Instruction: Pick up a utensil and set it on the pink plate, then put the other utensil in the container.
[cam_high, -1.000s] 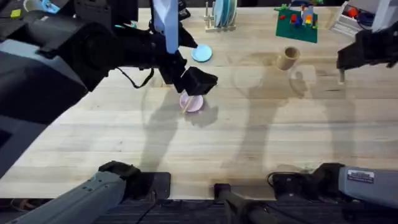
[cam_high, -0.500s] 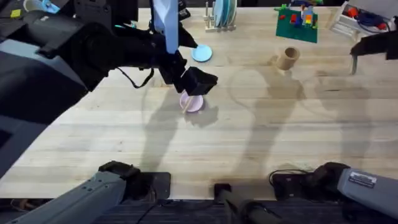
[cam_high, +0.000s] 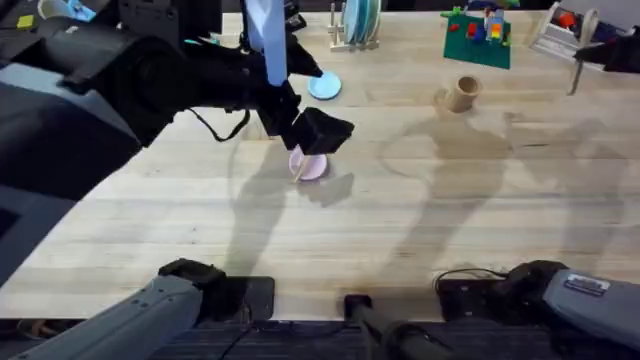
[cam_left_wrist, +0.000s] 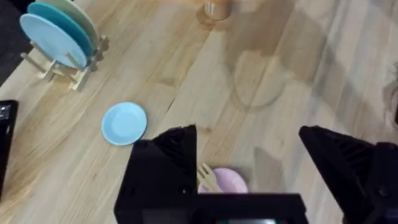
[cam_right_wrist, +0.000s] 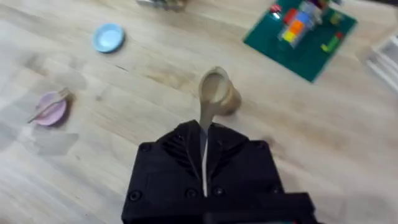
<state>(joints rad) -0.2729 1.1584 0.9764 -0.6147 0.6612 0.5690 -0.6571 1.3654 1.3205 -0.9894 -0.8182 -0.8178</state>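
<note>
The wooden fork (cam_high: 298, 170) lies partly on the pink plate (cam_high: 312, 166), its handle hanging over the rim; the left wrist view shows the fork (cam_left_wrist: 208, 177) and the plate (cam_left_wrist: 229, 180) as well. My left gripper (cam_high: 320, 130) hovers just above them, open (cam_left_wrist: 245, 132) and empty. At the far right, my right gripper (cam_high: 604, 52) is shut on the wooden spoon (cam_high: 576, 72). In the right wrist view the spoon (cam_right_wrist: 211, 90) sticks out from the shut gripper (cam_right_wrist: 204, 140), with the tan container (cam_right_wrist: 229, 99) on the table below. From overhead, the container (cam_high: 462, 92) stands left of that gripper.
A light blue plate (cam_high: 324, 85) lies beyond the pink one. A wooden rack with plates (cam_high: 358, 25) stands at the back. A green brick baseplate (cam_high: 478, 35) and a white tray (cam_high: 560, 30) sit at the back right. Bare wood stretches across the near half.
My right gripper has risen and moved back and to the right with the spoon. The left arm has stayed over the pink plate, and the fork has not moved.
</note>
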